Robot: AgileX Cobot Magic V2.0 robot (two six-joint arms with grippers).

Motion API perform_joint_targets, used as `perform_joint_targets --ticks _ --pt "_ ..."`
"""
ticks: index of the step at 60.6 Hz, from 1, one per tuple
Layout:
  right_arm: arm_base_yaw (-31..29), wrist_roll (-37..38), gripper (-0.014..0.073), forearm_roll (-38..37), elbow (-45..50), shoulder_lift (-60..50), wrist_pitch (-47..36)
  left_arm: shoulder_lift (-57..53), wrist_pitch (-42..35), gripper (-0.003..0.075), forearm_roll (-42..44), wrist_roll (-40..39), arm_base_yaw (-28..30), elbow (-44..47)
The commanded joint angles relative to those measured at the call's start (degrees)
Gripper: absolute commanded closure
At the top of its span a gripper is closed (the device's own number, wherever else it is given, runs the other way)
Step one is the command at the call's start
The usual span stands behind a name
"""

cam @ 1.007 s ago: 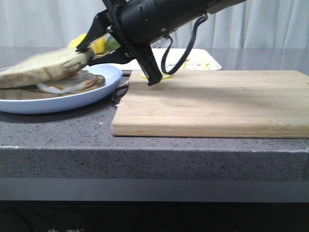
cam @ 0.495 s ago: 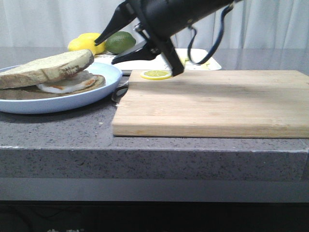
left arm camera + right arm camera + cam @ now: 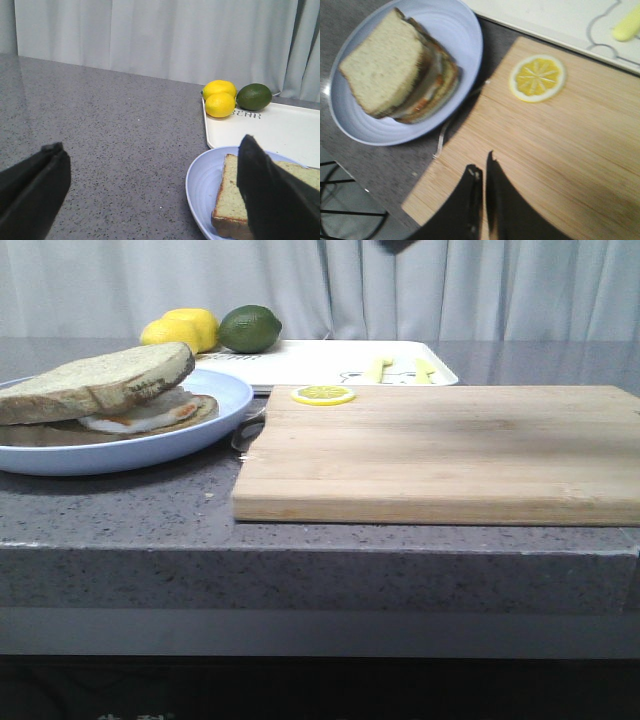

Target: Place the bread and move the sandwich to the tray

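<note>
The bread (image 3: 100, 380) lies tilted on top of the sandwich's fried egg (image 3: 140, 418) and lower toast, on the pale blue plate (image 3: 120, 452) at the left. The white tray (image 3: 320, 362) lies behind the plate and the board. In the right wrist view, my right gripper (image 3: 483, 167) is shut and empty, high above the cutting board, with the bread (image 3: 380, 65) and plate (image 3: 455, 30) off to its side. In the left wrist view, my left gripper (image 3: 151, 145) is open and empty above the counter beside the plate (image 3: 202, 180) and bread (image 3: 230, 200).
A wooden cutting board (image 3: 440, 450) fills the right half of the counter, with a lemon slice (image 3: 322, 395) at its far left corner. Two lemons (image 3: 180, 328) and a lime (image 3: 250, 328) sit at the tray's far left end. A metal utensil (image 3: 248, 430) lies between plate and board.
My right gripper let go of the bread on top of the sandwich, then rose up and right, almost out of the front view. The bread stays on the sandwich.
</note>
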Motion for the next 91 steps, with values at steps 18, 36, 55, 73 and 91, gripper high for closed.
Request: perform_joint_targets --ticks 18,36,55,73,91 --pt "-15.8 2.5 0.0667 -8.6 8.9 -14.5 0.1 0.7 -5.2 0.0062 0.0 -0.1 -0.3 -2.2" --pt "-16.5 2.0 0.0667 -13.1 36.4 -35.2 -23.4 0.7 -5.2 0.0062 0.0 -0.1 -0.3 -2.2" --pt "-16.5 2.0 0.0668 -12.8 52.6 -59.0 -30.0 0.7 -5.2 0.0062 0.0 -0.1 -0.3 -2.2" --pt "-16.5 2.0 0.0668 -12.8 54.2 -63.0 -32.4 0.7 -4.7 0.0062 -2.1 -0.1 -0.3 -2.2" --pt "-16.5 2.0 0.0668 -12.8 54.2 -63.0 -33.1 14.2 9.5 0.0062 -2.6 0.4 -0.3 -12.7"
